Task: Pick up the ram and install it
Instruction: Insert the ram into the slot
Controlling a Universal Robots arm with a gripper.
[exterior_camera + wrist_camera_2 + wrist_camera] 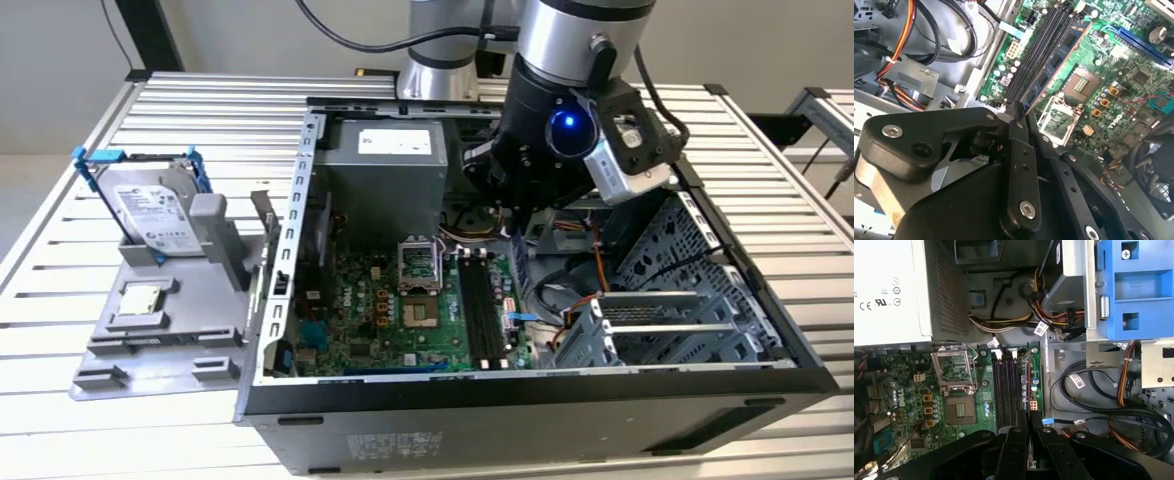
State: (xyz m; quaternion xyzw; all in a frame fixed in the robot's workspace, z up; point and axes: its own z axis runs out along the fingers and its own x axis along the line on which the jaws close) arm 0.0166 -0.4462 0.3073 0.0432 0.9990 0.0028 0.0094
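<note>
Gripper (1018, 109) pinching the ram (1056, 65) just over the motherboard slots (1036, 50), seemingly not seated yet.

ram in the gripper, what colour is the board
Dark blue with a reddish edge, best in the second wrist view, where the ram juts from the gripper.

You have the ram (1053, 64) gripped in the claw (1021, 112): a long, thin dark blue board with dark chips, standing on edge, running parallel to the black slots (1031, 52), just beside them.
</note>
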